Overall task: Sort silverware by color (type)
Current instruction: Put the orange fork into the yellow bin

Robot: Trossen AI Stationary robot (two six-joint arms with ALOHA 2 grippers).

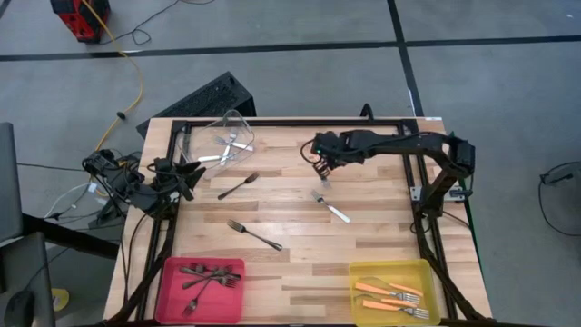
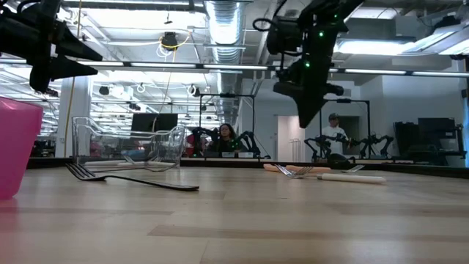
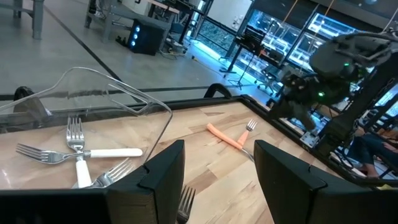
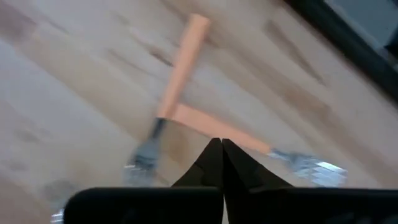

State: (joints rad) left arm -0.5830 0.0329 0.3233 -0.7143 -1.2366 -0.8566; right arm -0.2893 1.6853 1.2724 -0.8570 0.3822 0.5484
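Two orange-handled forks (image 4: 186,56) (image 4: 217,127) lie crossed on the table near its far edge, also seen in the left wrist view (image 3: 225,135). My right gripper (image 4: 221,146) hangs shut above them, clear of the table (image 2: 308,121), with nothing between its fingers. A white-handled fork (image 1: 329,207) lies just nearer. Two dark forks (image 1: 238,186) (image 1: 254,234) lie flat at mid-table. My left gripper (image 3: 217,180) waits open at the table's left edge (image 1: 186,173), beside the clear bin.
The clear bin (image 1: 227,136) at the far left holds white-handled forks. A pink bin (image 1: 172,272) at the near left holds dark forks. A yellow bin (image 1: 363,272) at the near right holds orange-handled forks. Bare wood lies between the bins.
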